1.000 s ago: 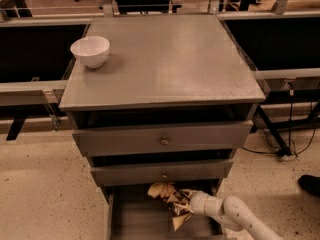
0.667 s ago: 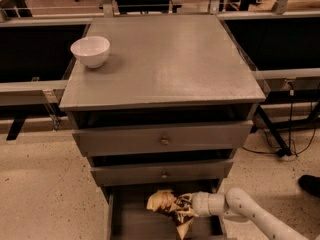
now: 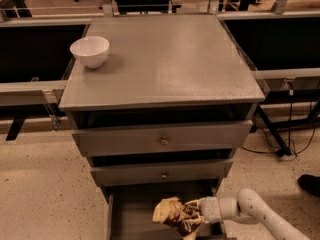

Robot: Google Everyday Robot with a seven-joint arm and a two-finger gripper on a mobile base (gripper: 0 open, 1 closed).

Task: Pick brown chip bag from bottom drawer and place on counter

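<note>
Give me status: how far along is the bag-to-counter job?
Done: the drawer is open and the gripper looks shut on the bag. In hand: the bag hangs crumpled at the gripper, low at the drawer and well below the counter. Left: lift it up, set it on the counter, where only the bowl sits, and release.

The claw (image 3: pixel 198 215), over the bottom drawer (image 3: pixel 132 215), is being partly hidden by the brown chip bag (image 3: pixel 171 212) being gripped in it. The drawer's front and the arm (image 3: pixel 260 211) are being cut off by the lower edge.
</note>
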